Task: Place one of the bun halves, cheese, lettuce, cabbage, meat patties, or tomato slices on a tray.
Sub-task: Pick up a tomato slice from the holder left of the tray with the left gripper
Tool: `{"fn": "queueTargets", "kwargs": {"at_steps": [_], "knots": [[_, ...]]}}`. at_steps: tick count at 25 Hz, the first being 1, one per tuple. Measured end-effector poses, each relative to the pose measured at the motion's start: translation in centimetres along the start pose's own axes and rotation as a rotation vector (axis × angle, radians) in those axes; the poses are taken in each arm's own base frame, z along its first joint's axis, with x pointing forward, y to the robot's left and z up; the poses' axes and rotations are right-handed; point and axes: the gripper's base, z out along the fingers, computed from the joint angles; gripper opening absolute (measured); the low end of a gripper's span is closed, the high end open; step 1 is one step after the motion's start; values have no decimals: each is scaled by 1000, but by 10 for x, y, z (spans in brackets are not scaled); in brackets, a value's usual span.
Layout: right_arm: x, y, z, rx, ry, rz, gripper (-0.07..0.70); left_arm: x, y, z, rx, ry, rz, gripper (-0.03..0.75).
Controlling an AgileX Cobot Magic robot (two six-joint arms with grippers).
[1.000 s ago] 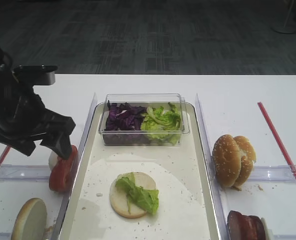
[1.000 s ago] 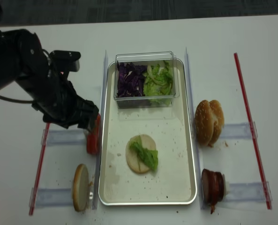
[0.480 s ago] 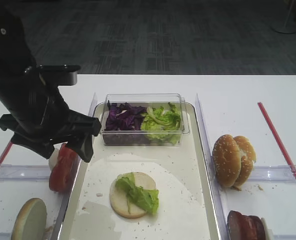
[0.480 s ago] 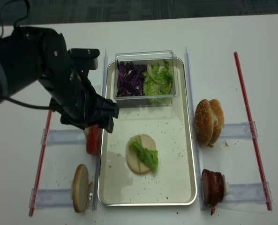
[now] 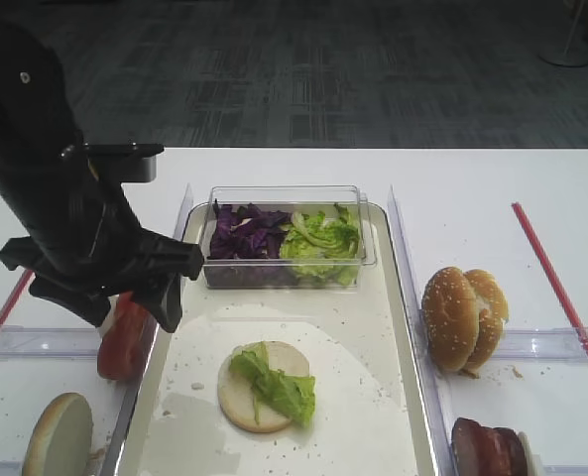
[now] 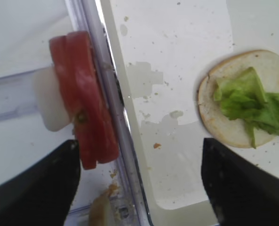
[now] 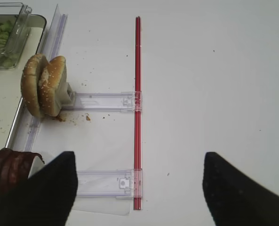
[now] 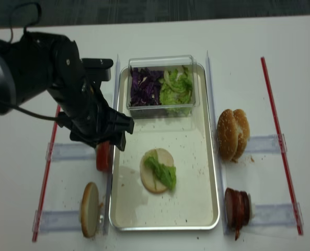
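Left tool [image 6: 137, 188] hangs with its fingers spread well apart and nothing between them, above the left rim of the tray [image 5: 403, 297]. In the left wrist view one dark finger sits over the worktop [image 5: 492, 188] on the left of the rim and the other over the tray floor. The tomato slices [image 6: 85, 99] stand on edge just outside that rim, leaning against the clear rail [image 6: 101, 94] with a white holder [image 6: 47, 103] behind them; they lie just beyond the tip of the left finger and are not touching it.

Right tool [image 7: 139, 188] also stands open and empty, over bare worktop well to the right, with the bun halves [image 7: 43, 89] and the meat patties [image 7: 10, 172] at its left.

On the tray, one bun half already lies cut face up at the near middle [image 5: 264, 385] with a piece of lettuce [image 5: 279, 387] on top of it. So two layers look done. The clear box [image 5: 289, 238] at the far end of the tray holds the cabbage [image 5: 246, 233] on the left and more lettuce [image 5: 321, 238] on the right. Another bun half [image 5: 60, 434] stands at the near left, off the tray.

By my reading the tomato is the next piece in hand: the left tool is near the slices but has not taken one. Still to do are gripping a slice, lifting it clear of the rail and setting it on the tray. No cheese is visible.
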Motion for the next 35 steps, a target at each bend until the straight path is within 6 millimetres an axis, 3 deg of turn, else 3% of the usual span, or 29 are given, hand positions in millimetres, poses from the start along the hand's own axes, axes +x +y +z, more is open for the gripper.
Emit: {"fn": "queueTargets", "kwargs": {"at_steps": [9, 26, 35], "knots": [[0, 0, 0, 0, 0, 0, 571, -4, 1, 16, -9, 38, -8, 480], [0, 0, 0, 0, 2, 0, 571, -8, -1, 16, 13, -2, -20, 473], [0, 0, 0, 0, 2, 0, 571, -12, -1, 29, 6, 31, -27, 472]]}}
